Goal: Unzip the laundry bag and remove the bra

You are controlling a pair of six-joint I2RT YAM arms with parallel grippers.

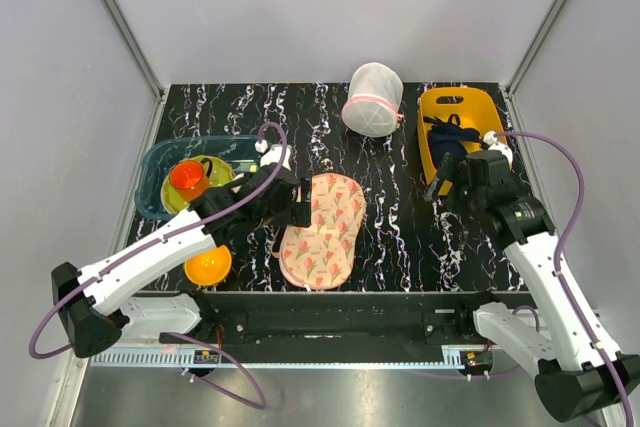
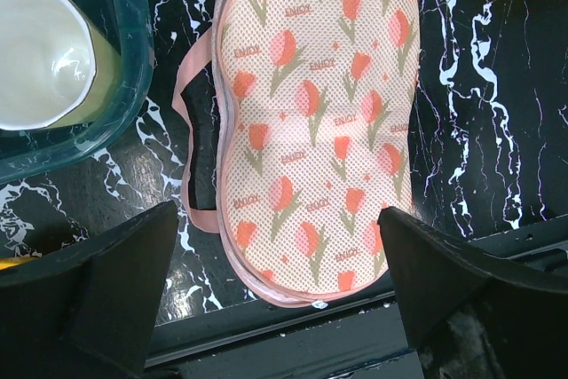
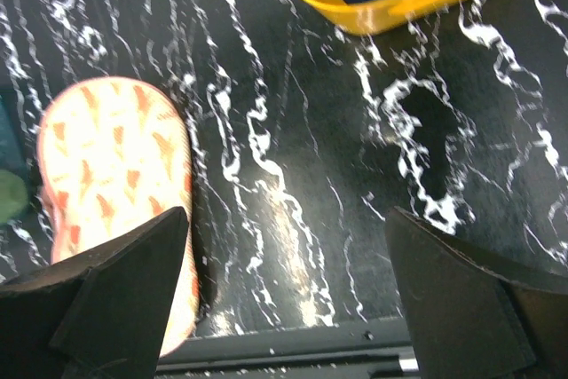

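Black fingers fill the lower corners of both wrist views, spread wide with nothing between them. The left gripper [image 2: 277,216] hangs over the floral pad [image 2: 311,122]; the right gripper [image 3: 286,216] hangs over bare table [image 3: 302,113], just below the yellow bin [image 3: 399,2]. Neither wrist view shows the bag [image 1: 373,100]. In the top view it sits upper centre, near the table's far edge, up and right of the left gripper and up and left of the right. It is a cylinder on its side, with its long axis running roughly from far to near, and its pink zip trim runs across the near side. The right arm looks slightly nearer. No bra can be made out; presumably it is inside the bag.
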